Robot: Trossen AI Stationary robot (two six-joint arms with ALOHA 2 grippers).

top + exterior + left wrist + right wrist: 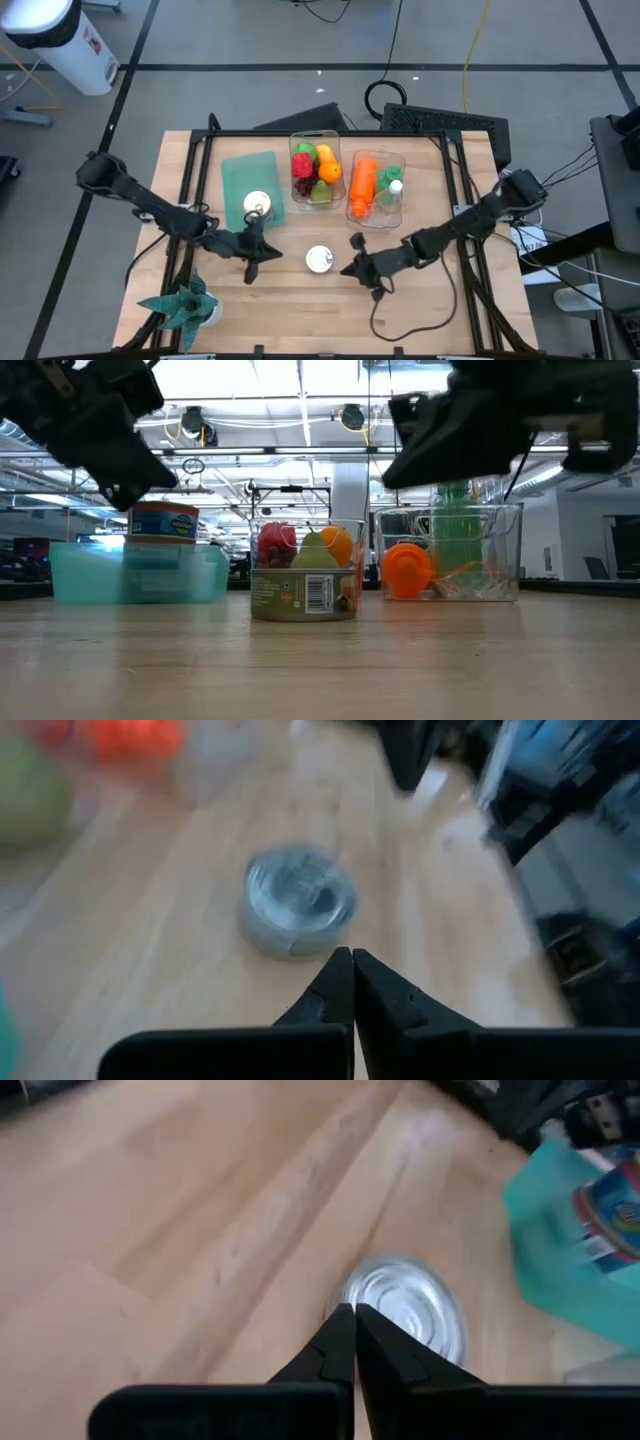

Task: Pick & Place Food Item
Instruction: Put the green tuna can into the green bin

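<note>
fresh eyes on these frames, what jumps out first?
A lone silver can standing on bare wood mid-table, with the shut left end effector and shut right end effector flanking it. Behind it: a clear bin of fruit, another holding an orange bottle, and a teal tray carrying a second can.

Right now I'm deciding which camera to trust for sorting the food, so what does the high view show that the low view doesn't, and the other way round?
Only the high view shows the green plant at the table's near left corner and the keyboard behind the table.

Only the low view shows the loose can's label and barcode, and the room behind.

Both show the can, the teal tray holding a second can, and two clear bins, one of fruit and one of bottles.
</note>
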